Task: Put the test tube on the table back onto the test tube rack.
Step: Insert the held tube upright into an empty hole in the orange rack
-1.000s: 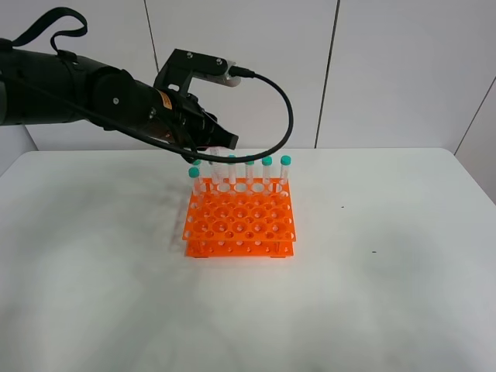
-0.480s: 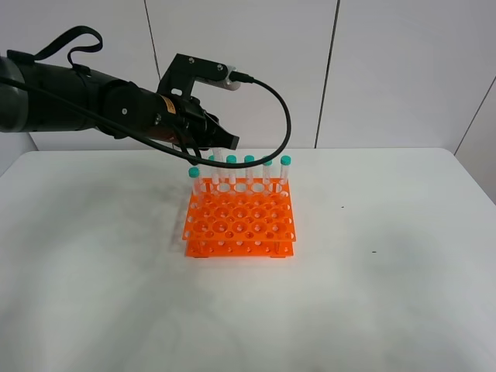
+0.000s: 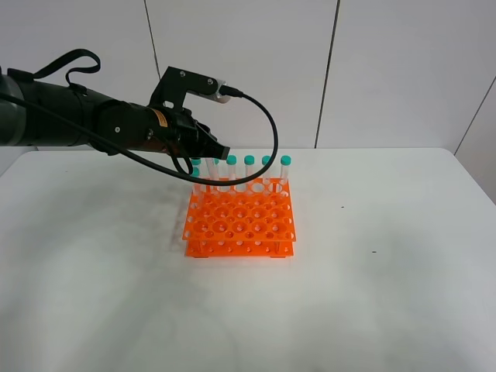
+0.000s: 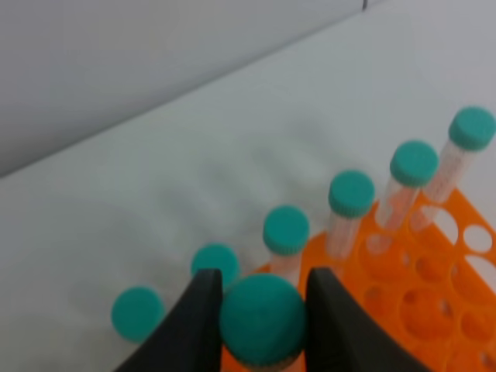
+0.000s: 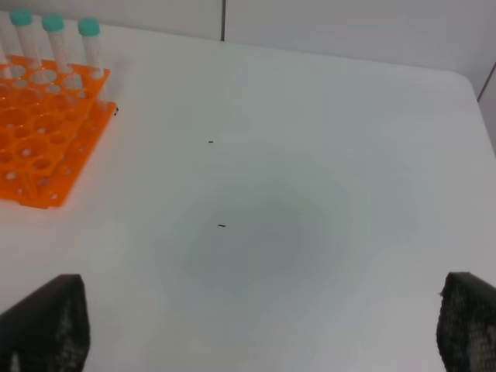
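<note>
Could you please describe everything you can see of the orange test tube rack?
The test tube rack is bright orange plastic, two-tiered, with a grid of round holes, most of them empty. It sits flat on the white table. Teal-capped tubes stand upright along its far row. The left gripper holds another test tube over its far left corner.

Capped tubes (image 3: pixel 249 169) line rack (image 3: pixel 240 226) back row; front holes free; open table (image 3: pixel 387 271) rightward.

The test tube (image 4: pixel 262 319) shows a blurred cap; its clear body is in view below the left gripper.
</note>
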Robot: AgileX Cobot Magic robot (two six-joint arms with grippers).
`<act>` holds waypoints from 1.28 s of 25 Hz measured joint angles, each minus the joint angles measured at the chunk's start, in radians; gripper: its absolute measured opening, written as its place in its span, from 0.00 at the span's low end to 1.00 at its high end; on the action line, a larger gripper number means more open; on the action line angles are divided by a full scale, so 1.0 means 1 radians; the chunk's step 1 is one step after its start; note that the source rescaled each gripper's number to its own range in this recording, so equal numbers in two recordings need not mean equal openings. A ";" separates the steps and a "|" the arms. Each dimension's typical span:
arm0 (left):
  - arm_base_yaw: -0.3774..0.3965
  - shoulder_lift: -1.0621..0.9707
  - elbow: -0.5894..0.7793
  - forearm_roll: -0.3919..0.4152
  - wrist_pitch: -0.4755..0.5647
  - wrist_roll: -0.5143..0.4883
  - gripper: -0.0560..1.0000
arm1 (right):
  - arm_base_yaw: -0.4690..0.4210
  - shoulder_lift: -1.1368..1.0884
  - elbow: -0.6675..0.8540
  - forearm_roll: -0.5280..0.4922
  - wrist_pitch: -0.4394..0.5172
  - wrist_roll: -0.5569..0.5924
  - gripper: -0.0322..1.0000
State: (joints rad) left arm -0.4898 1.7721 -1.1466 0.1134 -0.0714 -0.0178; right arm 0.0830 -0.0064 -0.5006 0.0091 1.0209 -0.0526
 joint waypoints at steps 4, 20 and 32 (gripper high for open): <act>0.000 0.022 0.000 0.000 -0.040 0.000 0.06 | 0.000 0.000 0.000 0.000 0.000 0.000 1.00; 0.000 0.072 0.000 0.003 -0.038 0.034 0.06 | 0.000 0.000 0.000 0.000 0.000 0.000 1.00; 0.000 0.111 -0.001 0.004 -0.052 0.089 0.06 | 0.000 0.000 0.000 0.004 0.000 0.000 1.00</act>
State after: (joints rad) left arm -0.4895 1.8834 -1.1476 0.1172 -0.1233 0.0707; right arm 0.0830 -0.0064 -0.5006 0.0132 1.0209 -0.0526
